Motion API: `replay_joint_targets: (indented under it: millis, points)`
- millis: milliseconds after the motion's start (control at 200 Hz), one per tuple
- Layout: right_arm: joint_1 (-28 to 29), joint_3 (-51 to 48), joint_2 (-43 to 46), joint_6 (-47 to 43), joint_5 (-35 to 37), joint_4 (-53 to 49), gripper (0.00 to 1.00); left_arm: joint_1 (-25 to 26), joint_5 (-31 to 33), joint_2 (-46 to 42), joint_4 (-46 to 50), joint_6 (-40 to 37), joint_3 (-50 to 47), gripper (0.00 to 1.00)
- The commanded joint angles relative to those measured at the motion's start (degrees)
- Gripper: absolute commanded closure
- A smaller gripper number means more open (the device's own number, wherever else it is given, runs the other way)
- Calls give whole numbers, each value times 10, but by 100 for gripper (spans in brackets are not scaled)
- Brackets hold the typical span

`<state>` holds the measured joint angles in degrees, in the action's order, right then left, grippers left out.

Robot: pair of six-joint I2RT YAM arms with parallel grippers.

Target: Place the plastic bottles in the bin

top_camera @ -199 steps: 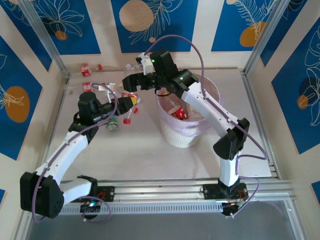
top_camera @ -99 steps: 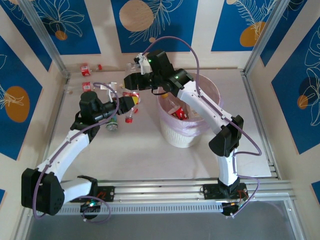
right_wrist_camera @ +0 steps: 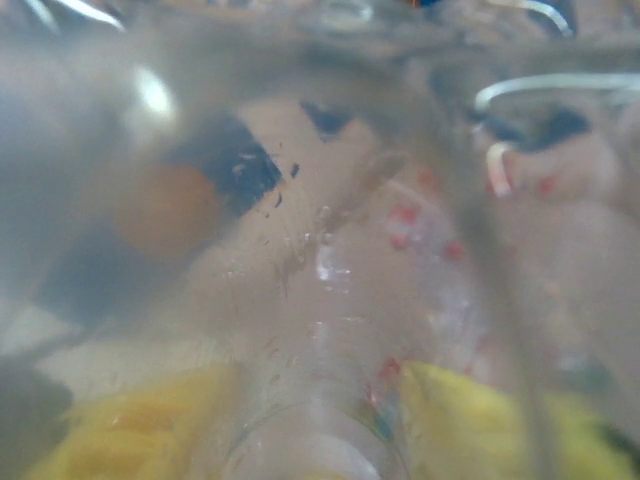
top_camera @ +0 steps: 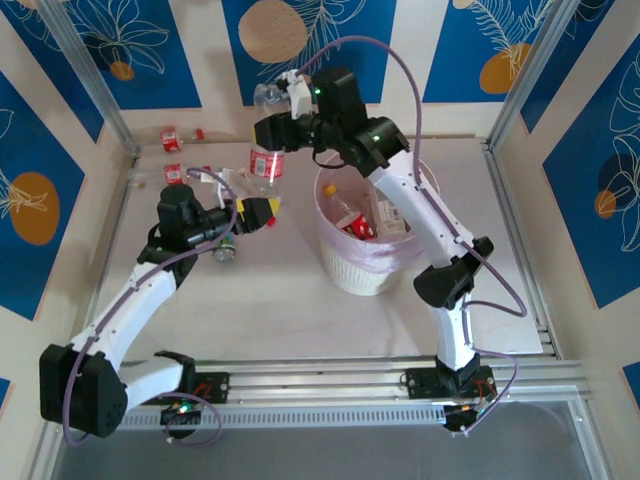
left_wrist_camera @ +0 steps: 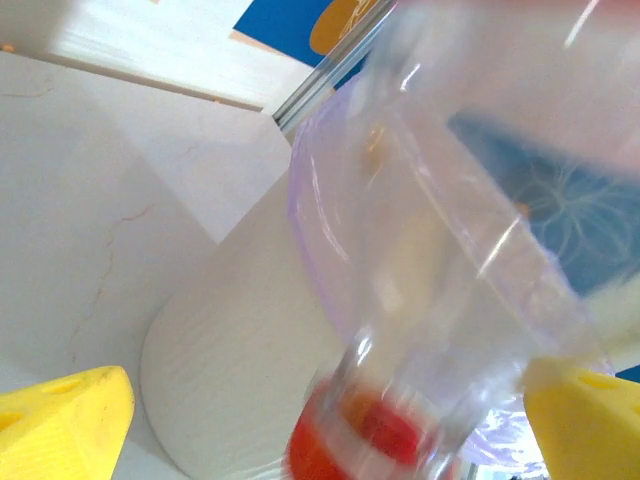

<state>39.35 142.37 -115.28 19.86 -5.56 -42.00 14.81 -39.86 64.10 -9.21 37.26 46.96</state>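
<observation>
My right gripper point(top_camera: 273, 130) is raised over the back left of the table, shut on a clear crushed bottle with a red label point(top_camera: 265, 164) that hangs below it. In the right wrist view the yellow fingers point(right_wrist_camera: 470, 420) press that bottle point(right_wrist_camera: 330, 300) from both sides. My left gripper point(top_camera: 260, 212) stands open just below it, its yellow fingers point(left_wrist_camera: 70, 415) wide apart, the blurred bottle point(left_wrist_camera: 440, 250) passing in front with its red part low. The white ribbed bin point(top_camera: 355, 270) with a pink liner holds several bottles point(top_camera: 362, 222).
Loose bottles lie at the back left corner point(top_camera: 170, 137), by the left wall point(top_camera: 173, 173) and beside the left arm, one with a green cap point(top_camera: 225, 250). The bin's wall point(left_wrist_camera: 230, 340) stands close to the right of the left gripper.
The right gripper has risen a little from beside the left gripper, carrying the red-label bottle up. The left arm has barely moved.
</observation>
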Motion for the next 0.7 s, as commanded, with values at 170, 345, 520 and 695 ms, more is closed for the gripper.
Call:
replay_joint_targets:
  millis: [170, 345, 520, 695]
  points:
    - [-45, 46, 68, -63, 63, -105, 58, -41, 14, -7, 75, -36, 2, 0]
    - [-84, -94, 174, -83, 92, -100, 58, -63, 128, 18, 154, -51, 8, 0]
    - [-134, -241, 260, -81, 93, -91, 58, -91, 171, 48, 177, -55, 6, 10]
    - [-160, -338, 297, -88, 93, -96, 58, -105, 218, 64, 200, -66, 1, 14]
